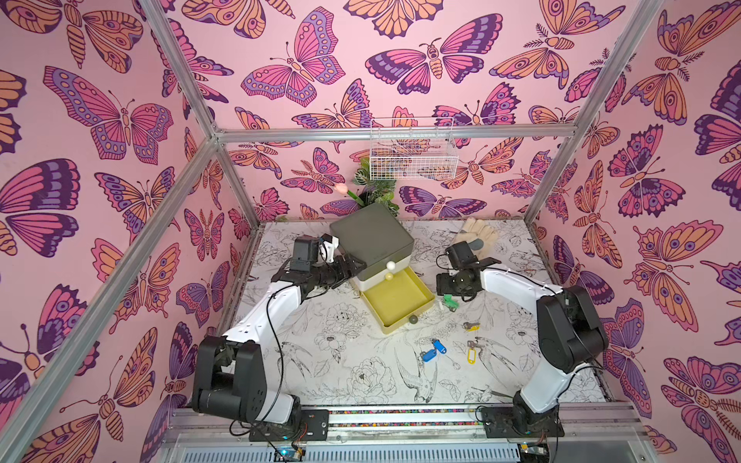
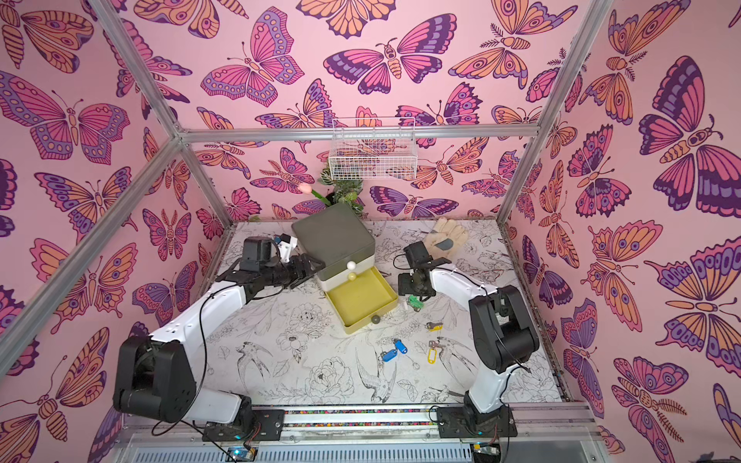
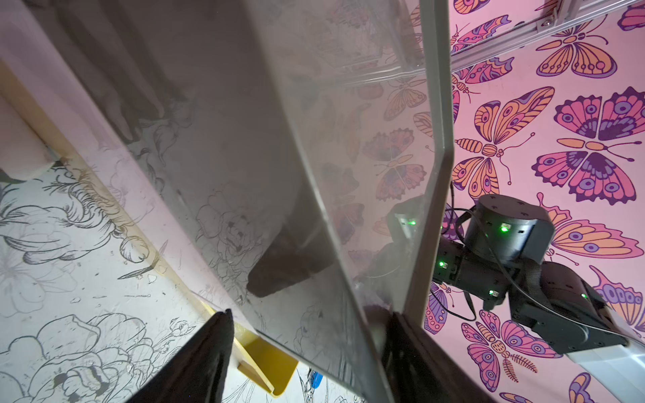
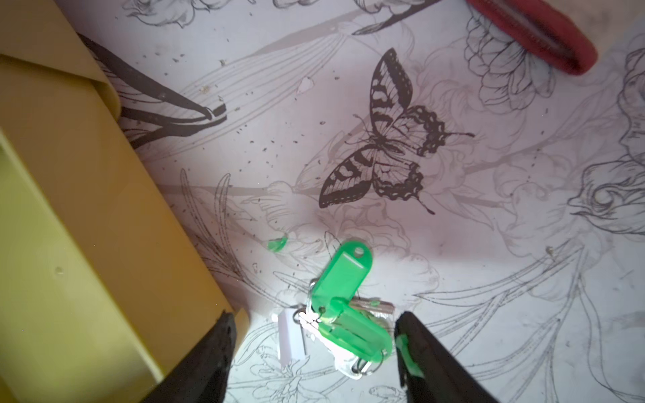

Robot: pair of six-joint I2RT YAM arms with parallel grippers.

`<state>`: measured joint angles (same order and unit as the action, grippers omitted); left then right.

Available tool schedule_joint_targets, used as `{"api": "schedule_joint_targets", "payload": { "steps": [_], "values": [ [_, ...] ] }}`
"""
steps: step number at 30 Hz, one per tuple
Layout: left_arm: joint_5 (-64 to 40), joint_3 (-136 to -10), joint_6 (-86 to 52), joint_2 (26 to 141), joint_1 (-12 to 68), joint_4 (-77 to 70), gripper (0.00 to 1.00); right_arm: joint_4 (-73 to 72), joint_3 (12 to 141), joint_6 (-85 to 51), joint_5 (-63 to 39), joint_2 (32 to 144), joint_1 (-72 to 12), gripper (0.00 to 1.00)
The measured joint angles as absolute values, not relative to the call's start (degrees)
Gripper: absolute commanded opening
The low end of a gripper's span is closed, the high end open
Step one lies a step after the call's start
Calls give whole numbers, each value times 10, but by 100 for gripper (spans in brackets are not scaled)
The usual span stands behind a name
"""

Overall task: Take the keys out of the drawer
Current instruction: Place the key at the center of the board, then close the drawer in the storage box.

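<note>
The yellow drawer (image 1: 397, 298) stands pulled out of the grey cabinet (image 1: 371, 230), and no keys show in it in both top views. The keys lie on the table: a green-tagged bunch (image 4: 343, 303) beside the drawer, two blue-tagged (image 1: 435, 349), two yellow-tagged (image 1: 472, 326). My right gripper (image 4: 314, 321) is open just above the green bunch (image 1: 450, 301), one finger on each side, not touching it. My left gripper (image 3: 309, 314) is open and straddles the cabinet's corner (image 3: 314, 209), with one finger against it.
A pale work glove (image 1: 477, 236) lies at the back right, its red cuff (image 4: 534, 31) near my right arm. A white wire basket (image 1: 413, 154) hangs on the back wall above a plant (image 1: 377, 188). A small white piece (image 4: 291, 335) lies by the green bunch.
</note>
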<state>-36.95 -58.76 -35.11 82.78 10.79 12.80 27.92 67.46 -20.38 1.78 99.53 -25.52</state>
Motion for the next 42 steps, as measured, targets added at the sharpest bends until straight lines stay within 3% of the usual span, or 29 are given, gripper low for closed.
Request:
{"api": "schedule_joint_targets", "payload": {
  "steps": [8, 13, 17, 25, 36, 42],
  "values": [
    [-327, -563, -356, 776, 108, 155, 76, 301, 683, -204, 1, 887, -243, 82],
    [-282, -510, -362, 690, 108, 175, 76, 283, 647, -208, -41, 817, -190, 83],
    [-249, -481, -352, 622, 108, 212, 82, 269, 600, -207, -57, 763, -150, 83],
    [-220, -501, -320, 610, 108, 243, 85, 258, 588, -197, -156, 754, -150, 82],
    [-218, -615, -288, 661, 120, 264, 86, 265, 412, -295, -101, 642, -513, 82],
    [-228, -633, -282, 745, 130, 255, 85, 223, 349, -359, -40, 651, -611, 81]
  ]
}}
